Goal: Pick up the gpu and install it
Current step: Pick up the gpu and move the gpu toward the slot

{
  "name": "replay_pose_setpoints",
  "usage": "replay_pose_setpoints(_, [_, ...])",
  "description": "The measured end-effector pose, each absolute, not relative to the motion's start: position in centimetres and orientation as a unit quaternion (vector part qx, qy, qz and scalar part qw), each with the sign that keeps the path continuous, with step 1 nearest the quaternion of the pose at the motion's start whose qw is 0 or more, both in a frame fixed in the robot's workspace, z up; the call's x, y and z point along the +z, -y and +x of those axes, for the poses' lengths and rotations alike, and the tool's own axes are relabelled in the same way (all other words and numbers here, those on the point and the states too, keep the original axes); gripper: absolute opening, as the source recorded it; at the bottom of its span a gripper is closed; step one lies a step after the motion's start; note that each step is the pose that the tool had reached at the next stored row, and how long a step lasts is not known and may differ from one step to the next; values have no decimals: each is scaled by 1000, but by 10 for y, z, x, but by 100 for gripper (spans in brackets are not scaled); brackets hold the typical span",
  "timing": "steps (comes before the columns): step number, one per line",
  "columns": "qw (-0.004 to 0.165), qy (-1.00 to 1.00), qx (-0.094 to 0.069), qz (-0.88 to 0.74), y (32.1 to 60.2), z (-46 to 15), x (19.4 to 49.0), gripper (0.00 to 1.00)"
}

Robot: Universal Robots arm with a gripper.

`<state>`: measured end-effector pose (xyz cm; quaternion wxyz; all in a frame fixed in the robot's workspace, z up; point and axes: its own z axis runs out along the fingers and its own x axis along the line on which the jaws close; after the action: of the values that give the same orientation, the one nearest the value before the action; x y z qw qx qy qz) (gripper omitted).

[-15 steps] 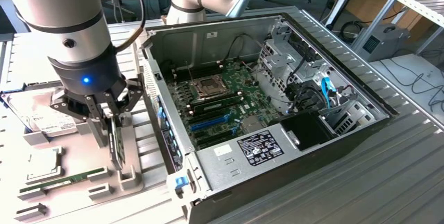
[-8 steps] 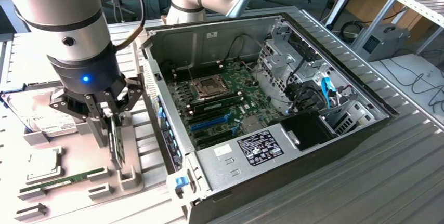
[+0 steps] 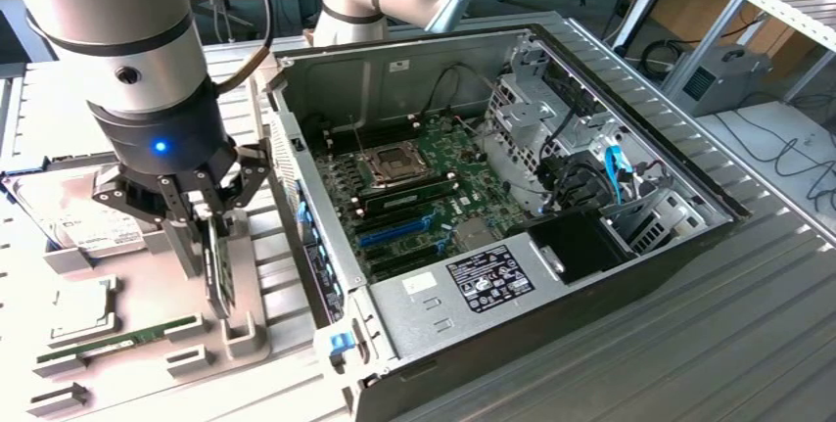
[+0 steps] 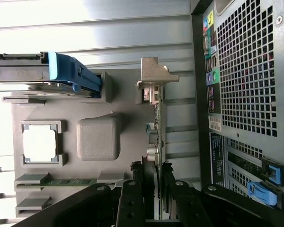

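Over the grey tray (image 3: 268,339), the claw (image 3: 209,246) (image 4: 158,189) holds the gpu (image 3: 222,280) (image 4: 157,132), fingers pinched narrow against both faces of the card. The gpu hangs on edge above its tray slot, silver bracket (image 4: 154,78) at the far end. Just beside it lie the RAM (image 3: 117,339), a CPU (image 3: 78,309) and the hard drive (image 3: 78,207). The open case (image 3: 523,197) sits on the exterior view's right.
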<state>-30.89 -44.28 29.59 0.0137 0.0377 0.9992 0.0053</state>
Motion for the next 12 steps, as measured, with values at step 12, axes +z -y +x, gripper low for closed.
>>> replay_pose_setpoints(12, [14,-999,5,38,443,-309,299,27])
